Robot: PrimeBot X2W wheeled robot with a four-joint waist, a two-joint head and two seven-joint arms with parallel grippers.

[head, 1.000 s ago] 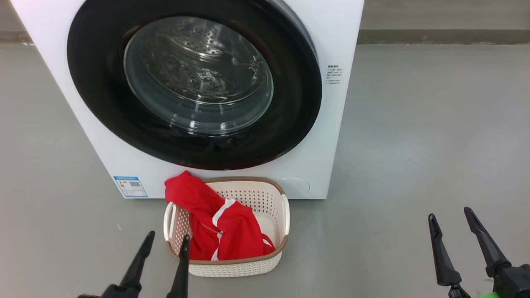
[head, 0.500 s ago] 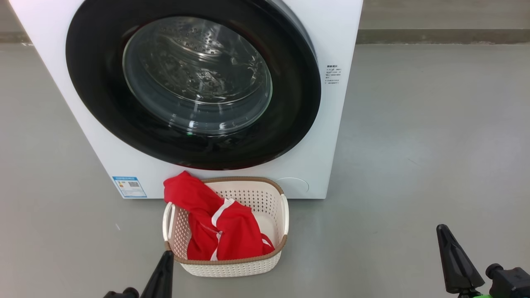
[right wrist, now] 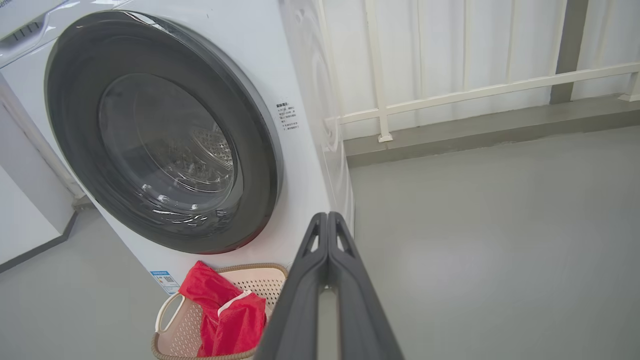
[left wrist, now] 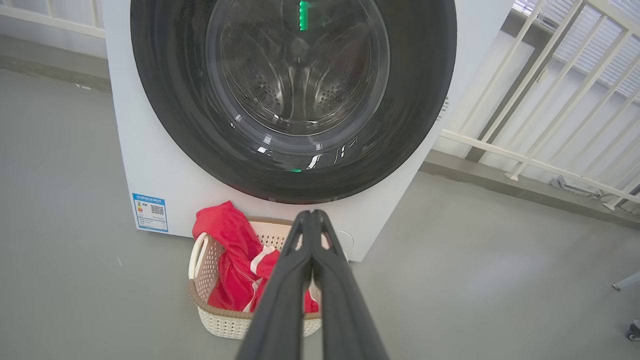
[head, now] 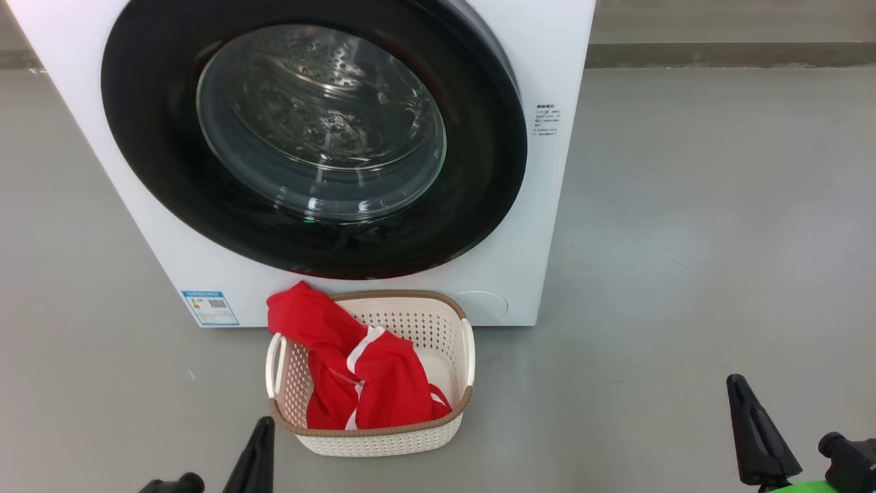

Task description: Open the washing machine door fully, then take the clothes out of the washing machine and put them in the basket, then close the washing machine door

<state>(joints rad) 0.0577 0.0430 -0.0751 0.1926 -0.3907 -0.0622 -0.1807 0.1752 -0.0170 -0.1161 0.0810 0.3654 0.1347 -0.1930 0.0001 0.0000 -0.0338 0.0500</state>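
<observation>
**Scene before the machine.** A big white boxy front-loading washing machine (head: 547,205) stands on a smooth, matt grey floor (head: 684,239).

- **Door:** Its large round door (head: 315,130) has a wide glossy black rim around a bulging clear glass bowl. It lies shut against the front.
- **Drum:** Through the glass shows the perforated steel drum (left wrist: 300,75), its ribs and rows of holes catching highlights. A green glint (left wrist: 302,15) sits near the top of the glass.
- **Markings:** Lower left on the cabinet is a small blue-edged label sticker (head: 210,308) with a QR code and print too small to read. Right of the door are a few lines of fine grey print (head: 546,120), likewise unreadable. Lower right is a round embossed flap (head: 481,305).
- **Basket:** Just in front of the machine, beneath the door, sits a small cream-white perforated plastic basket (head: 376,445). It is rectangular with rounded corners, a brown woven-look rim and looped side handles.
- **Clothes:** The soft bright red clothes (head: 369,383) with white stripes lie crumpled in the basket, one fold draped over its rear left rim.
- **Pincers:** The left pincer (left wrist: 311,217) and right pincer (right wrist: 327,217) each have two long dark tapering fingers. Both are pressed tip to tip and hold nothing. The left is near the basket's front left corner, the right well apart to the other side.
- **Background:** A white barred railing (right wrist: 475,92).
</observation>
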